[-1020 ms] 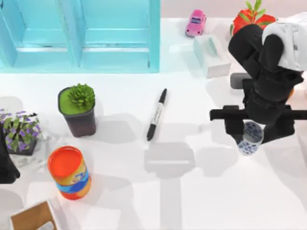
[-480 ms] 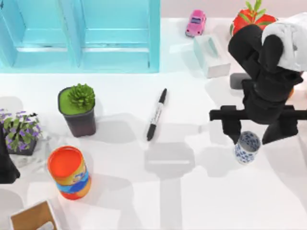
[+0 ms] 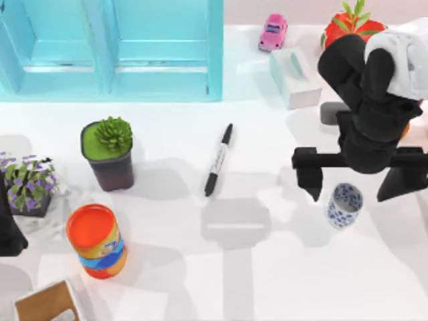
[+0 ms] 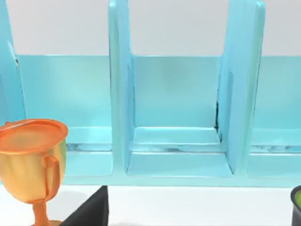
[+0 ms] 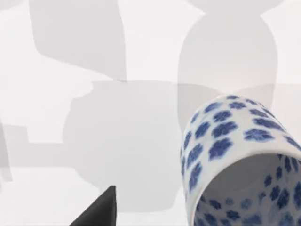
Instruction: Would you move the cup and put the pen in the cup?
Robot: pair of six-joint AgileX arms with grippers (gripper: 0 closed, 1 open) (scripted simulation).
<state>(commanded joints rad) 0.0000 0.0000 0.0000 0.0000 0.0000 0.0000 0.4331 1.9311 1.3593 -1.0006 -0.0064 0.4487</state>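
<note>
The cup (image 3: 345, 205), white with blue flowers, stands upright on the table at the right. My right gripper (image 3: 351, 192) hangs just above it, open, its two fingers spread wide on either side of the cup and apart from it. In the right wrist view the cup (image 5: 240, 160) is close by, with one dark fingertip (image 5: 99, 212) off to its side. The black pen (image 3: 219, 160) lies flat near the table's middle, well left of the cup. My left arm (image 3: 8, 231) is parked at the left edge.
A potted succulent (image 3: 109, 153), an orange can (image 3: 97, 241) and a purple flower pot (image 3: 28, 185) stand at the left. A turquoise shelf (image 3: 114, 47) lines the back. A tissue box (image 3: 295, 77), pink toy car (image 3: 273, 31) and red plant (image 3: 351, 25) sit back right.
My right gripper's fingers have spread apart and let go of the cup. The cup now stands on the table below the gripper. The pen has not moved.
</note>
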